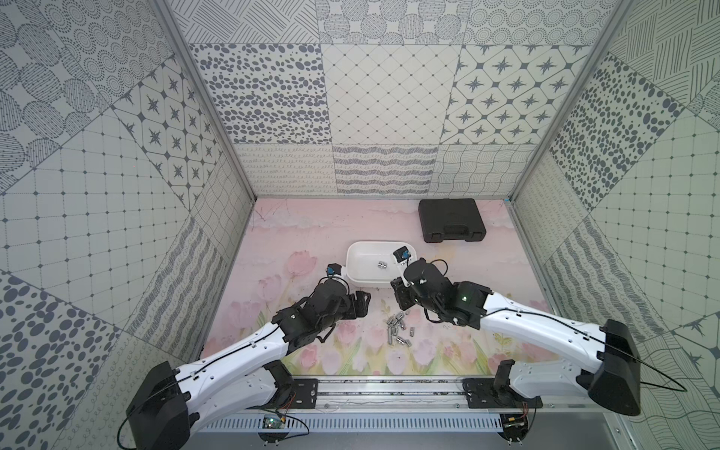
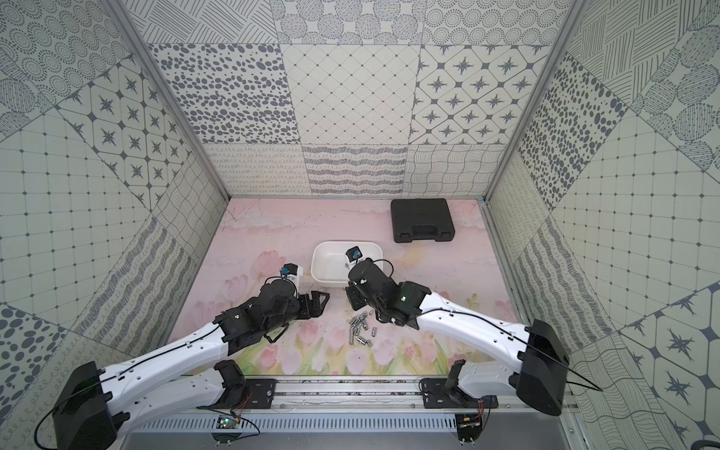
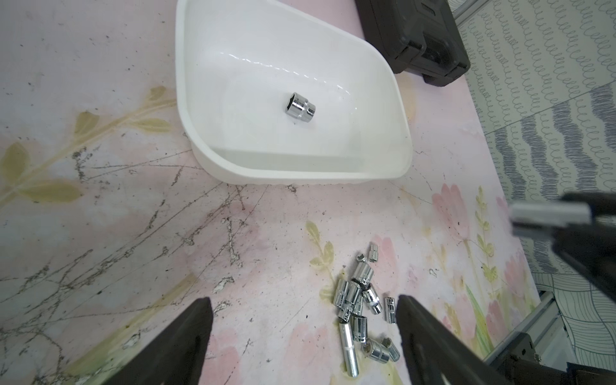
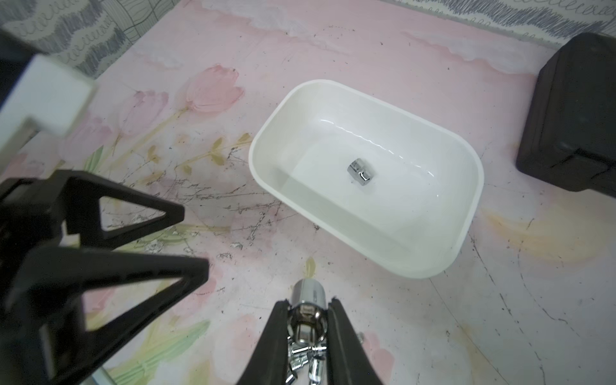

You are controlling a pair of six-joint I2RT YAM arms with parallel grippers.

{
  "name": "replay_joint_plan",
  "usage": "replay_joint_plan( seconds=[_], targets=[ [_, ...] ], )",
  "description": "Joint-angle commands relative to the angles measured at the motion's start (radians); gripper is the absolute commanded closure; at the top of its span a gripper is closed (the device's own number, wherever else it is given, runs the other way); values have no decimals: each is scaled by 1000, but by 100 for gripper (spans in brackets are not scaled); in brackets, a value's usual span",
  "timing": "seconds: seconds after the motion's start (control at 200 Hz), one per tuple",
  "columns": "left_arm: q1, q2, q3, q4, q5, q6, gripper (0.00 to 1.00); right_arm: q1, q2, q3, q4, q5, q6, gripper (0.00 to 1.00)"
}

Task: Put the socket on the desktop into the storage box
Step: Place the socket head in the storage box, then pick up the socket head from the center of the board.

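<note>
On the desk [image 1: 311, 233]: scuffed pink floral sheet.
Black case [image 1: 452, 220]: moulded plastic.
Storage box [image 3: 300, 178]: glossy white, round-cornered; stubby socket [image 4: 359, 171] laid inside.
Left hand [image 3: 303, 300]: spread apart, empty.
Right hand [image 4: 308, 301]: clamped on chrome cylindrical socket [image 4: 308, 291], near box.
Loose sockets [image 3: 360, 300]: heaped on desk.

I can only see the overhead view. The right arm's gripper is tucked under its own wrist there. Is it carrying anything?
Observer: Yes. The right wrist view shows the right gripper shut on a chrome socket.
Visitor: And the left gripper?
Observer: In the left wrist view the left gripper is open and empty.
Visitor: There's a speck in the white box. How does it lie?
Observer: That lone socket lies on its side on the floor of the storage box, clear of its walls.
</note>
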State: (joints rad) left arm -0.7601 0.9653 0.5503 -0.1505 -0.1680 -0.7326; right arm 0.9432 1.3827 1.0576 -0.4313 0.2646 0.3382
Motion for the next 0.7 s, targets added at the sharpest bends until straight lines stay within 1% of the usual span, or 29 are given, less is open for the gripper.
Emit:
replay_joint_plan(
  seconds=[0.0,0.145,0.265,0.305,0.355,0.405,0.455,0.565,0.635,0.695],
  targets=[
    [-4,-10,-9,0,-39,-3,9,-83,148,89,22,-66,-44,86],
    [-4,-18,-12,1,-38,-4,9,-183,318,192,41,-118,-35,85],
    [-5,-26,-10,-4,-31,-6,9,-209,395,231,50,-126,-39,83],
    [-4,-31,-10,-6,-31,-6,9,-211,408,240,50,-122,-44,81],
    [-3,-36,-11,-6,-32,-7,9,-212,418,247,50,-114,-46,75],
    [-5,-40,-13,-6,-33,-8,9,-216,417,248,50,-121,-46,68],
    [-4,-42,-15,-6,-35,-7,9,-217,407,246,49,-125,-45,60],
    [-4,-43,-16,-4,-39,-7,9,-216,354,225,36,-141,-52,57],
    [-5,-39,-16,-4,-39,-5,9,-205,272,178,21,-146,-66,56],
    [-5,-36,-16,-2,-38,-6,9,-172,181,101,24,-131,-89,56]
  ],
)
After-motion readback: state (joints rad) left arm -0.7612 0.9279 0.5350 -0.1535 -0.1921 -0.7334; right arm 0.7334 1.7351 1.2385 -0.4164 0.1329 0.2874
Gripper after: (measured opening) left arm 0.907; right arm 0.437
